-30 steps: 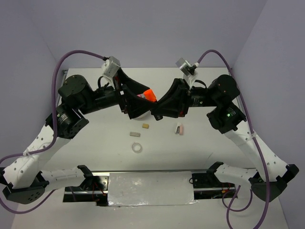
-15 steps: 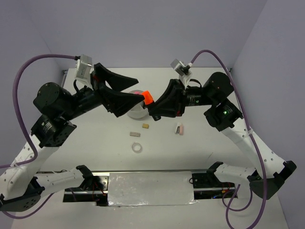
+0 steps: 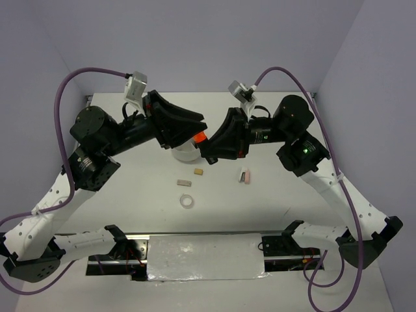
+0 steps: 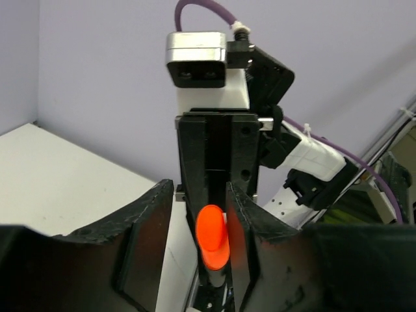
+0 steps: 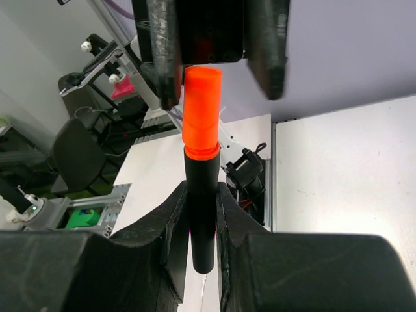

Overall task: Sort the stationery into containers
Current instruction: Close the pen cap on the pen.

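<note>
Here, meeting point: both arms reach in over the round white tub point(image 3: 184, 155), their hands facing each other above it
Black marker point(image 5: 200, 227): held in the air above the tub's right edge, clear of the tabletop point(image 3: 130, 195); its orange cap point(image 5: 201, 110) points at the left hand
Right hand point(image 5: 201, 201): fingers clamped on the marker's black barrel, below the cap
Left hand point(image 4: 200, 195): fingers apart, one on each side of the orange cap; one lies against the cap, the other shows a gap, so there is no grip
Tub: stands on the tabletop beneath the two hands, largely hidden by them; its inside cannot be seen
Tan eraser point(image 3: 198, 172): on the tabletop just on the near side of the tub
Small grey-tan piece point(image 3: 184, 182): a little nearer than the eraser, apart from it
Clear tape ring point(image 3: 187, 201): lies flat, nearer again, well apart from the tub
Pink-and-brown piece point(image 3: 244, 175): to the right of the tub, on its near side, apart from the rest
</note>
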